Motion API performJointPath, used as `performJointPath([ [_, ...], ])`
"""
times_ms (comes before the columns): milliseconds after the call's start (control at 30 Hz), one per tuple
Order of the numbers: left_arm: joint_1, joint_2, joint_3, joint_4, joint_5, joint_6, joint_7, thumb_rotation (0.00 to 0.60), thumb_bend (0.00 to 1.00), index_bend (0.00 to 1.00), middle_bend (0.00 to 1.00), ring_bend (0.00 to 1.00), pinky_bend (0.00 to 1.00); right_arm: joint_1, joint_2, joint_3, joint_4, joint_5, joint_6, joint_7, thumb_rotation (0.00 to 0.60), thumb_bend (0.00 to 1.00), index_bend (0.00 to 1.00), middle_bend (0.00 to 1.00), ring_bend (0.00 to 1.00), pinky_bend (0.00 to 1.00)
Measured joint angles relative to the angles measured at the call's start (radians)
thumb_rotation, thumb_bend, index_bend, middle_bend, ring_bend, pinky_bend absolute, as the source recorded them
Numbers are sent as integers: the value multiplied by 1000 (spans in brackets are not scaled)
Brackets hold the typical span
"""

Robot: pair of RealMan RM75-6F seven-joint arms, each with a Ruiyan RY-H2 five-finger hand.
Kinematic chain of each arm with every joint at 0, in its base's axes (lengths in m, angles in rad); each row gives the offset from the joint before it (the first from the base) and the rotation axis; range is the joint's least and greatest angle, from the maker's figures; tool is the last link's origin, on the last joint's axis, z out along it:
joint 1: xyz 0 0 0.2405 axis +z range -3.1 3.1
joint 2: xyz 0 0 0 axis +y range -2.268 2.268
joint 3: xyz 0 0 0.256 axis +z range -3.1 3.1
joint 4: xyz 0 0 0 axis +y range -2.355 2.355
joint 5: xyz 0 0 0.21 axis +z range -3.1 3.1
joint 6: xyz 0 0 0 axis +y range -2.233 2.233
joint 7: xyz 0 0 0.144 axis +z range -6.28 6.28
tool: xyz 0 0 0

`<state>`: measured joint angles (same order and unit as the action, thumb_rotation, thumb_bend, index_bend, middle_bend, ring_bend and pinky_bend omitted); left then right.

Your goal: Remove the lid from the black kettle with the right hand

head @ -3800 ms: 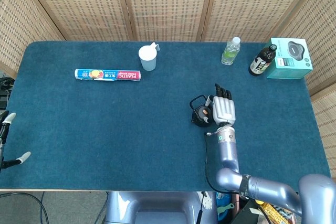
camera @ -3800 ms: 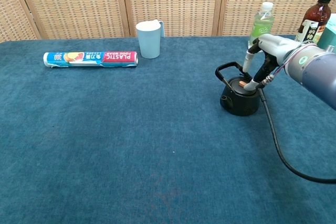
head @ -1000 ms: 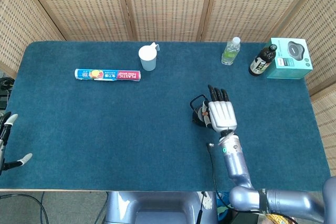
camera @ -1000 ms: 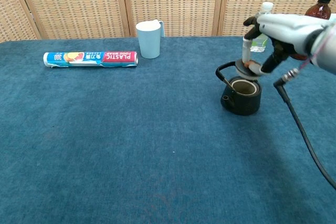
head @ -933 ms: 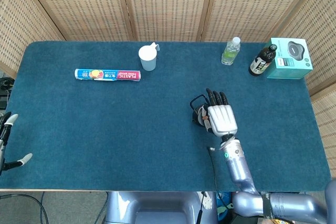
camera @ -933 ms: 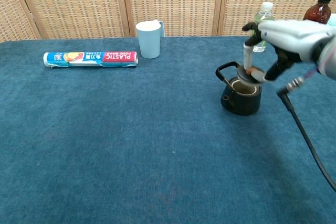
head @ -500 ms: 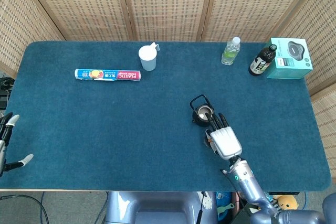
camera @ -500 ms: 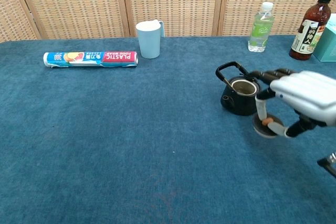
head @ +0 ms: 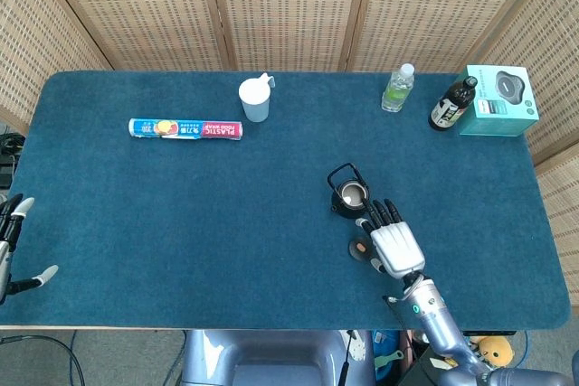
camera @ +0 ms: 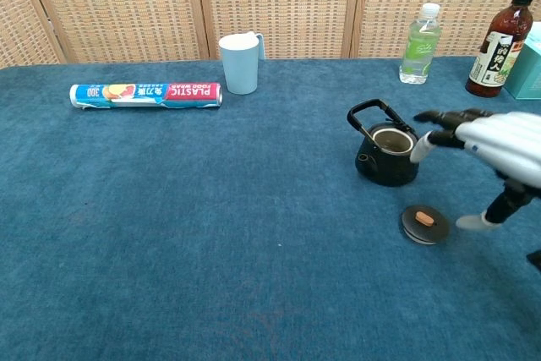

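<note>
right hand [camera: 494, 148] open, fingers spread, holds nothing; lid [camera: 424, 222] on table nr kettle [camera: 386, 155].

The whole desk [head: 181, 223] is seen steeply from above in the head view, from the near edge toward the wicker screen [head: 289, 6]. In the chest view the desk [camera: 169, 251] is seen from low and closer, facing the same screen [camera: 279, 6]. The kettle [head: 348, 193] [camera: 387, 156], cup [head: 255, 99] [camera: 240, 62] and wrap roll [head: 185, 129] [camera: 145, 94] are shared by both.
</note>
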<state>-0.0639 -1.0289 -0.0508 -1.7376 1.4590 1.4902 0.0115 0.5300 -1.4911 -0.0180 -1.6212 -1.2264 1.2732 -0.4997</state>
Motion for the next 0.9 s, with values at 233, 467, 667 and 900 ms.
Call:
performJointPath([
  [233, 4, 3, 1, -1, 11, 11, -8, 600, 141, 0, 0, 0, 0, -40, 136, 16, -35, -74, 52, 119, 600, 89, 68, 0, 0, 0],
  [467, 9, 3, 7, -1, 31, 25, -7, 600, 141, 0, 0, 0, 0, -111, 292, -8, -5, -152, 95, 327, 600, 0, 0, 0, 0, 0],
  [667, 13, 0, 14, -2, 55, 39, 3, 600, 141, 0, 0, 0, 0, -237, 322, -41, 73, -237, 232, 460, 600, 0, 0, 0, 0, 0],
  [900, 20, -4, 24, -6, 84, 57, 17, 600, 141, 0, 0, 0, 0, -343, 336, -47, 55, -269, 336, 461, 600, 0, 0, 0, 0, 0],
])
